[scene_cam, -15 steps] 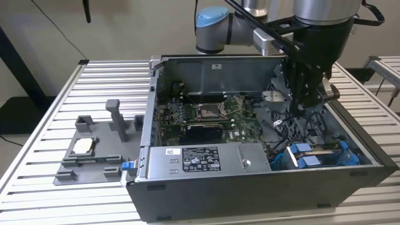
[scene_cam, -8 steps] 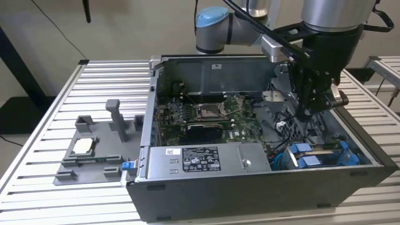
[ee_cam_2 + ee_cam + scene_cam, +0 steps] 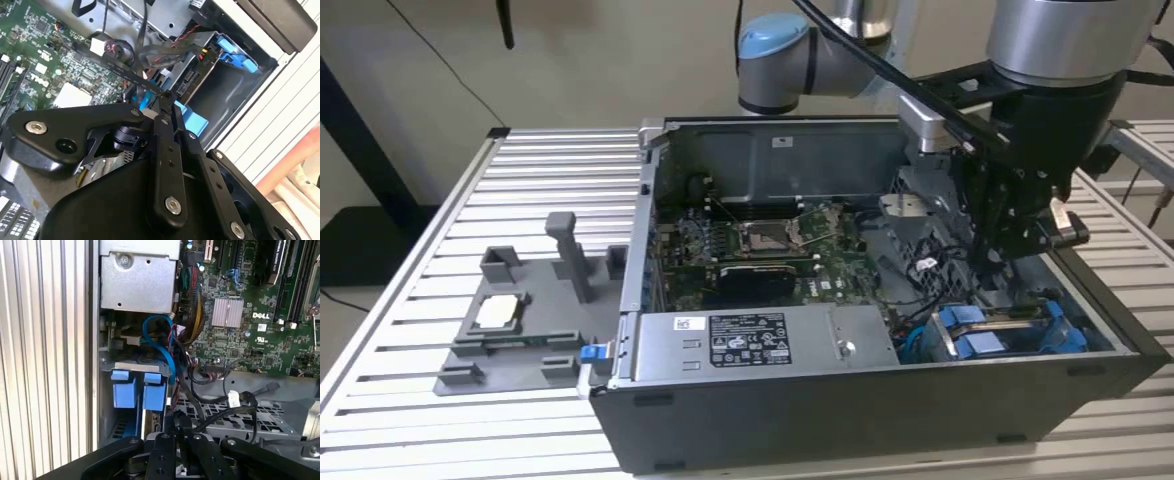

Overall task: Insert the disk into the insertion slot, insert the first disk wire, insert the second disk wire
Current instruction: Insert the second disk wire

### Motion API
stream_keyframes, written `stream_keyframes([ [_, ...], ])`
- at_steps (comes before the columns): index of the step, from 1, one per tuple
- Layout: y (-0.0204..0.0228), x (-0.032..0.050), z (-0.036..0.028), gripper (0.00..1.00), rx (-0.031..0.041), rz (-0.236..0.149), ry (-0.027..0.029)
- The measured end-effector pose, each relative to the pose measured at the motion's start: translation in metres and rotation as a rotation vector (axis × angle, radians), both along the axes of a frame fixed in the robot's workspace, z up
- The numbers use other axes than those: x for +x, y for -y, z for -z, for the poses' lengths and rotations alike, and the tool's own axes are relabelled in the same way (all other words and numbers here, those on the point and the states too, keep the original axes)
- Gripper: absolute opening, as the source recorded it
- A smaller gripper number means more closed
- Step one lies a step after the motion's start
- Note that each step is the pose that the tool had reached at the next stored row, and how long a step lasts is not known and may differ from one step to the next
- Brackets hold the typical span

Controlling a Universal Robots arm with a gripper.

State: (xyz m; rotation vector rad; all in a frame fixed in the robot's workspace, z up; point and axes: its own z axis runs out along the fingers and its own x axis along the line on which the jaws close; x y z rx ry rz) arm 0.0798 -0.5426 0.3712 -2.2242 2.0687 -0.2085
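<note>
1. The gripper (image 3: 165,97) is pinched shut on a black cable (image 3: 120,69), lining its plug up
2. Just ahead, the disk (image 3: 192,82) sits in the insertion slot (image 3: 1014,330), ready for wiring

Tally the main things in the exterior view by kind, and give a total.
Computer case: 1
Robot arm: 1
Grey holder block: 1
Slatted table: 1
Total: 4
</note>
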Motion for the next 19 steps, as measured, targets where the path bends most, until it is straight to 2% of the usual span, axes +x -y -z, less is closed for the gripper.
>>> stream_keyframes([
  [4,0.0081,0.0046,0.0015,0.16,0.0001,0.000,-0.0029],
  [8,0.0147,0.0102,0.0036,0.16,0.0000,0.000,-0.0111],
  [10,0.0156,0.0117,0.0044,0.16,0.0001,0.000,-0.0143],
  [14,0.0156,0.0118,0.0043,0.16,-0.0001,0.000,-0.0144],
  [15,0.0156,0.0120,0.0045,0.16,-0.0001,0.000,-0.0161],
  [16,0.0157,0.0127,0.0048,0.16,0.0002,0.000,-0.0256],
  [19,0.0156,0.0173,0.0054,0.16,0.0000,0.000,-0.0654],
])
